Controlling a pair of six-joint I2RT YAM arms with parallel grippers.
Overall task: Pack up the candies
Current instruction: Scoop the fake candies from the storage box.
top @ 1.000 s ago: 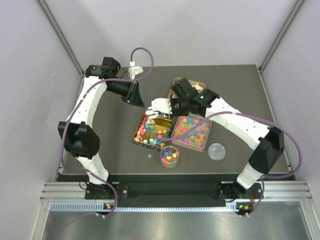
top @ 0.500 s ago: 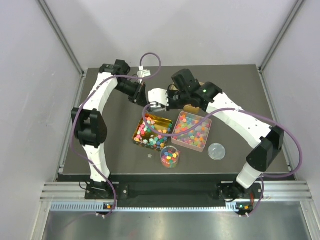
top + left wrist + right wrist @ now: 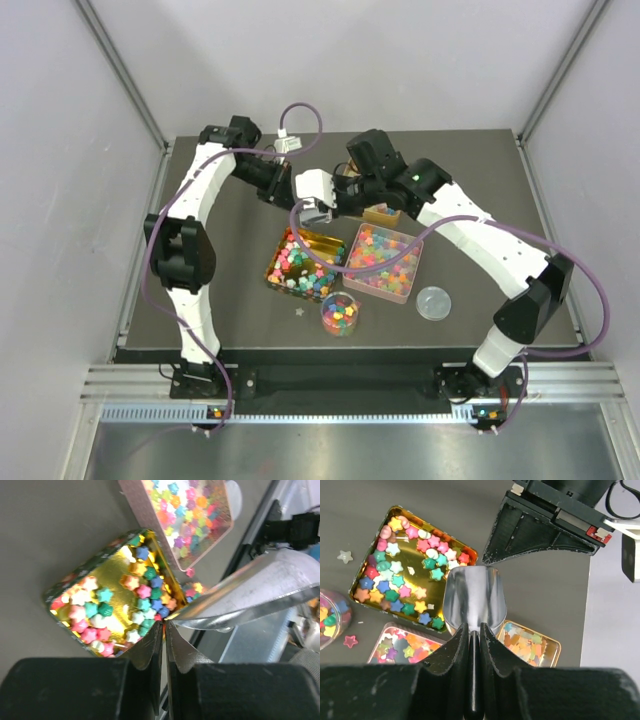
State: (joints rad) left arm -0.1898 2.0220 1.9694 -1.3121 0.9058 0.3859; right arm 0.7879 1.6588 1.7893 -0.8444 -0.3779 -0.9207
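Left arm [image 3: 205, 190]: white links, black joints. It rises from its base at the near left, elbow bent out to the left, forearm reaching away and then rightward toward the centre. Left gripper [image 3: 164, 624]: black, angled downward; jaws drawn together with the tips nearly meeting, the rim of the scoop's bowl between them. Right arm [image 3: 470, 230]: same build. It rises from its base at the near right, elbow bent out to the right, forearm stretched away and leftward toward the centre. Right gripper [image 3: 474, 630]: black, jaws clamped on the handle of a metal scoop [image 3: 475, 597], bowl projecting forward. The two grippers face one another, near together.
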